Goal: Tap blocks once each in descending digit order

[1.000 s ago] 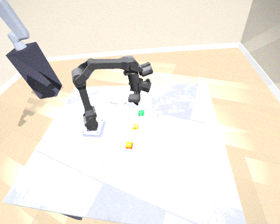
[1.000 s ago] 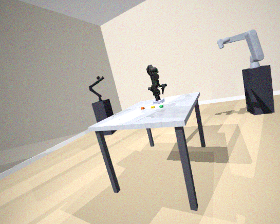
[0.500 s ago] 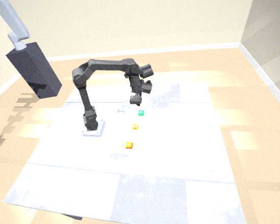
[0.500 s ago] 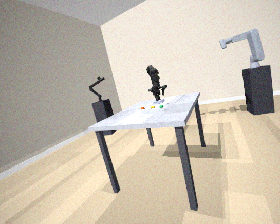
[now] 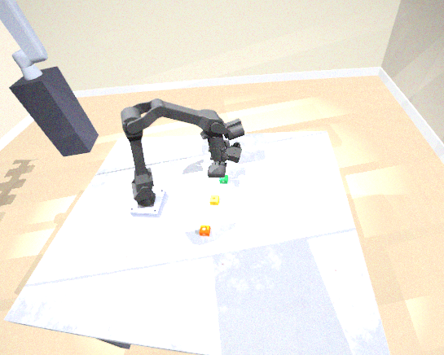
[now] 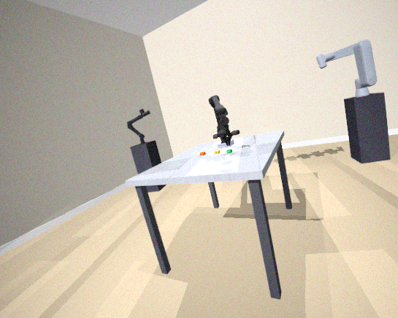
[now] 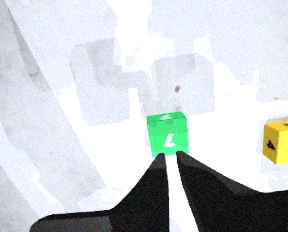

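The green block (image 5: 224, 179) (image 6: 229, 151) (image 7: 169, 137) shows a white 7 and sits flat on the table. My gripper (image 6: 227, 145) (image 7: 170, 157) points down with its fingertips nearly together, narrower than the block, and nothing is between them. In the wrist view the tips overlap the green block's near edge; whether they touch it I cannot tell. The yellow block (image 5: 214, 200) (image 6: 217, 152) (image 7: 276, 143) shows a black 4 and is partly cut off at the wrist view's right edge. The orange block (image 5: 204, 230) (image 6: 202, 154) is outside the wrist view; its digit is not readable.
The three blocks stand in a spaced row on the pale table (image 5: 147, 301) (image 6: 201, 178), in front of my arm's base (image 5: 145, 212). A grey arm on a dark pedestal (image 5: 54, 111) (image 6: 367, 128) and another dark arm (image 6: 136, 125) stand away from the table.
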Available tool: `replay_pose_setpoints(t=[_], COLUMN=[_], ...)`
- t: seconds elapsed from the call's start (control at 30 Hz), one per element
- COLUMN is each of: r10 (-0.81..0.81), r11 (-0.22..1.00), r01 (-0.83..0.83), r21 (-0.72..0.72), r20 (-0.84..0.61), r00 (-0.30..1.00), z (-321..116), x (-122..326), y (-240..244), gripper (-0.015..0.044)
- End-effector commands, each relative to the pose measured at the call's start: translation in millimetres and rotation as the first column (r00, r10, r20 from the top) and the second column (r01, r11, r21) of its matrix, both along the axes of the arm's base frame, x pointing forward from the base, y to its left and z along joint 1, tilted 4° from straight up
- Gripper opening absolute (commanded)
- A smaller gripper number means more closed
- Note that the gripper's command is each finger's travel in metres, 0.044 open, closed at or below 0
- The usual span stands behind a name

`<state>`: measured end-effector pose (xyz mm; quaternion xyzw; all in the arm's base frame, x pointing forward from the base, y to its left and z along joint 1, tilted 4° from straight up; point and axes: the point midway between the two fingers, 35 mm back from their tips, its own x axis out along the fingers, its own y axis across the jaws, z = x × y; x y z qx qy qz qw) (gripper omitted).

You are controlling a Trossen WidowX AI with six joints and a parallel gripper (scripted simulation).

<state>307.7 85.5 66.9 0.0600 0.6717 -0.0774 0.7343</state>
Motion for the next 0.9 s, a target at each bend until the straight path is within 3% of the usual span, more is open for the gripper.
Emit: replay_pose_setpoints(t=[0.0, 0.87], r10=[0.004, 0.004], r11=[1.000, 1.000], r01=[-0.004, -0.004], r21=[-0.003, -0.003], r20=[0.001, 0.001], r00=[1.000, 1.000], z=[-1.4, -31.4], x=[0.0, 2.5], y=[-0.6, -1.7], gripper=[0.0020, 0.0020])
